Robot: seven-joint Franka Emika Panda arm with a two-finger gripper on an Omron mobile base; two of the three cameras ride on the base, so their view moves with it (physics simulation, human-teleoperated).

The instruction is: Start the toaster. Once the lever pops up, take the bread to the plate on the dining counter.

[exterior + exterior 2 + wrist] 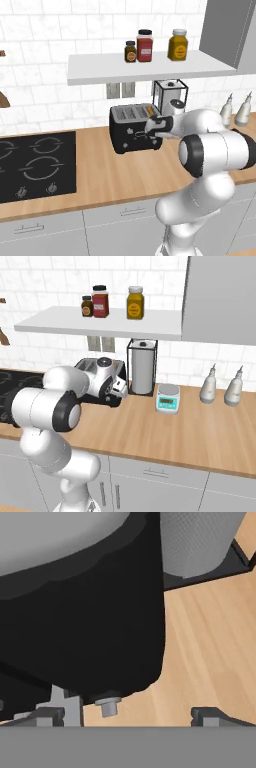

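On the left of the wooden bench [115,175] the black hob [35,165] is lying flush. Just right of it the toaster [131,129] is standing against the tiled wall, a tan sliver that looks like the bread [151,110] peeking from a top slot. The pincer [156,129] is hovering at the toaster's right front corner, jaws spread wide and grasping nothing. In the hand view the toaster [90,627] is looming close, a small grey knob [108,706] sitting low on its face between the fingertips [215,716]. Further right the paper towel roll [143,373] is standing in its wire holder, then the kitchen scale [167,397] and two white bottles [220,387]. The risk looks like this: coming in so near the corner, the pincer may be sliding past the lever or nudging the toaster sideways toward the roll.
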